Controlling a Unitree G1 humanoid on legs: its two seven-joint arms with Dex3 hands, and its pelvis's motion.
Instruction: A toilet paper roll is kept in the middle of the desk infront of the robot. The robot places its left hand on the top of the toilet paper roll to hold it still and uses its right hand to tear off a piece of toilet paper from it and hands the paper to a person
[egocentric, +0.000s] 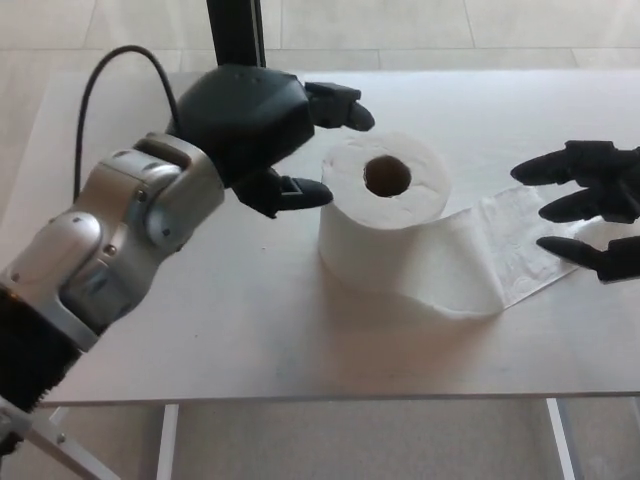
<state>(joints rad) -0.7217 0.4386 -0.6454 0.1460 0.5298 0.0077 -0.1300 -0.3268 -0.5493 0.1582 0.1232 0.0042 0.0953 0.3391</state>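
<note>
A white toilet paper roll (383, 215) stands on end in the middle of the desk (200, 330), its hole facing up. A loose strip of paper (505, 250) trails from it toward the right edge. My left hand (265, 125) hovers just left of the roll's top, open, with fingers spread toward the roll and not on it. At the right edge, my right hand (590, 205) is open, its fingers apart above the far end of the strip, holding nothing.
A black post (235, 32) stands behind the desk's far edge. A black cable (110, 75) loops off my left forearm. White desk legs (165, 440) show below the front edge, over a tiled floor.
</note>
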